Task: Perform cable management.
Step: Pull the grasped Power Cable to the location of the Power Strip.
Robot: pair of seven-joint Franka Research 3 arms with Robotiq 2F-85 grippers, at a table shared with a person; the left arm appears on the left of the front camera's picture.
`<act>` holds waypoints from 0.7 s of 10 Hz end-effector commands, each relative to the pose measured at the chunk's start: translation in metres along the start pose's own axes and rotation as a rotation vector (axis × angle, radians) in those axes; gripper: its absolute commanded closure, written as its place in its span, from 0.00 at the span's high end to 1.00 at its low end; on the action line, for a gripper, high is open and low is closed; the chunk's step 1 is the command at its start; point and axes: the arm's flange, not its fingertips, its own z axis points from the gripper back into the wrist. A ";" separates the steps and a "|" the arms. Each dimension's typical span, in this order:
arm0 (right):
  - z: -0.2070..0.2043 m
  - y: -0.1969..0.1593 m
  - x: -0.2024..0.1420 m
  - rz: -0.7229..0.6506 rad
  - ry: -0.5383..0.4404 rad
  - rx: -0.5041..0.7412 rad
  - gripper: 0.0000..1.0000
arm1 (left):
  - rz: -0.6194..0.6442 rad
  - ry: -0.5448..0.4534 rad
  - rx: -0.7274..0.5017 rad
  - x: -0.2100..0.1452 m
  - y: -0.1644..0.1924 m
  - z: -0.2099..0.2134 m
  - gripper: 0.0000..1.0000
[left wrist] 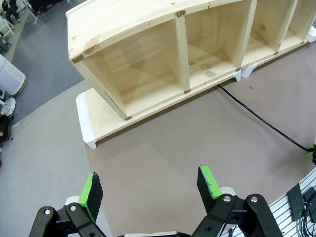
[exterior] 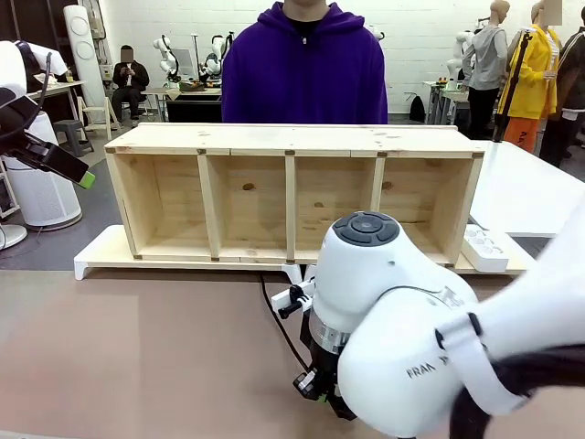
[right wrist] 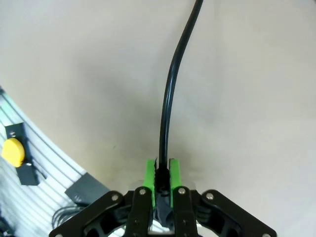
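Right hand (right wrist: 162,168) is gripping the long thin black power cable (right wrist: 170,89) low over the brown surface (exterior: 137,357), its cord trailing toward the pale wooden shelf (exterior: 292,142), so drawing it in neatly probably comes next.

cable (right wrist: 170,89): smooth black rubbery sheath, faint gloss, pinched in right hand (right wrist: 162,173)
pads (right wrist: 149,178): matt green, rubbery
shelf (left wrist: 148,44): bare pale wood, knotty
table (left wrist: 163,148): smooth matt brown, below left hand (left wrist: 149,183)
arm shell (exterior: 393,293): glossy white plastic
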 end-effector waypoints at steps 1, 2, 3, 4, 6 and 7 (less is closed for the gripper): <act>0.009 0.005 -0.030 -0.053 -0.033 -0.024 0.15 | 0.003 -0.010 0.004 0.002 0.000 -0.001 1.00; 0.013 0.005 -0.036 -0.071 -0.042 -0.035 0.15 | 0.003 -0.010 0.004 0.002 0.000 -0.001 1.00; 0.016 0.006 -0.037 -0.073 -0.052 -0.043 0.15 | 0.003 -0.010 0.004 0.002 0.000 -0.001 1.00; 0.017 0.012 -0.032 -0.049 -0.044 -0.068 0.15 | 0.003 -0.010 0.004 0.002 0.000 -0.001 1.00; 0.021 0.013 0.000 -0.041 -0.052 -0.017 0.15 | 0.003 -0.010 0.004 0.002 0.000 -0.001 1.00; 0.021 0.013 0.000 -0.041 -0.052 -0.017 0.15 | 0.003 -0.010 0.004 0.002 0.000 -0.001 1.00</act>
